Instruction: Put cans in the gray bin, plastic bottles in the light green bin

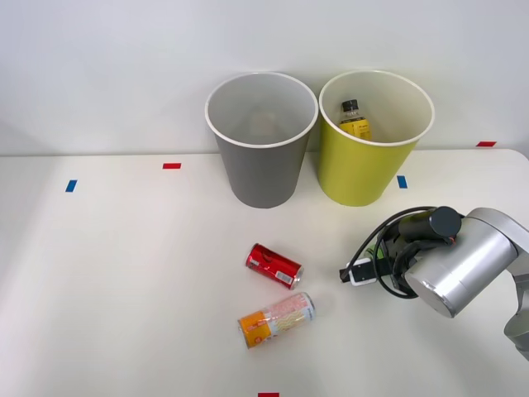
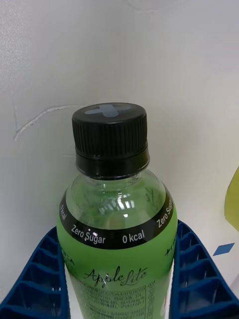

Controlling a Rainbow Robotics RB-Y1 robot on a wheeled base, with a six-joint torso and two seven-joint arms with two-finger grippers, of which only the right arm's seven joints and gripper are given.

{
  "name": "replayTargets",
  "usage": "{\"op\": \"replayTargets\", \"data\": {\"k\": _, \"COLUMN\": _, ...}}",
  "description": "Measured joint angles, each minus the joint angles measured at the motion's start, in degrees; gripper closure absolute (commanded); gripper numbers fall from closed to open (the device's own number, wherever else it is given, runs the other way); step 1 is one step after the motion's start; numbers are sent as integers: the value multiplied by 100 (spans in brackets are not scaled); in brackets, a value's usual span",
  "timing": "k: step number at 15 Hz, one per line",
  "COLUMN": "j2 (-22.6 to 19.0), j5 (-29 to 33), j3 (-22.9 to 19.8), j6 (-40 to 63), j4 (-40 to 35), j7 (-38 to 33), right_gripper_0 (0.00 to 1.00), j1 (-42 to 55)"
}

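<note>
With the green-labelled bottle (image 2: 119, 219) sitting between the two blue ribbed fingers (image 2: 37, 279) of the right claw (image 2: 119, 299), the step in hand looks to be closing the grip on it, before the lift. In the wrist view the fingers stand close to the label on both sides, and the claw is still closing on the bottle's body, below the clear shoulder and the black cap (image 2: 110, 139). From the front view the right arm hangs over the worktop (image 1: 124, 273) to the right of the cans, with the bins further back.

To do this well, the grip should be firm on the label, since a smooth round bottle may slip or swivel between ribbed pads if the squeeze loosens. The lift needs to bring the whole bottle above the white rim of the light green bin before moving across, because that bin is tall and a low approach could knock it over or push it into the gray bin (image 1: 260, 165), which stands just beside it. Release should come over the middle of the opening, not near the rim. The smaller yellow-labelled bottle (image 1: 355, 122) already lies inside that bin, leaning against the far wall, so there is room for a drop.

The red can (image 1: 274, 265) and the orange can (image 1: 277, 319) lie on their sides on the worktop, near each other, well short of the gray bin; the path back should keep clear of them, as they would roll at a touch.
</note>
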Motion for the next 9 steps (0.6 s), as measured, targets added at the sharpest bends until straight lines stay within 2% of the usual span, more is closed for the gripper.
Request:
{"op": "replayTargets", "data": {"k": 2, "j2": -24, "j5": -99, "j3": -32, "j6": -193, "j4": -1, "j7": 0, "right_gripper_0": 100, "j1": 18}}
{"op": "replayTargets", "data": {"k": 4, "j2": -41, "j5": -506, "j3": -254, "j6": -408, "j4": -4, "j7": 0, "right_gripper_0": 100, "j1": 57}}
{"op": "replayTargets", "data": {"k": 6, "j2": -43, "j5": -1173, "j3": -648, "j6": -496, "j4": -5, "j7": 0, "right_gripper_0": 100, "j1": 81}}
{"op": "replayTargets", "data": {"k": 9, "j2": -45, "j5": -2239, "j3": -1496, "j6": -598, "j4": -27, "j7": 0, "right_gripper_0": 100, "j1": 98}}
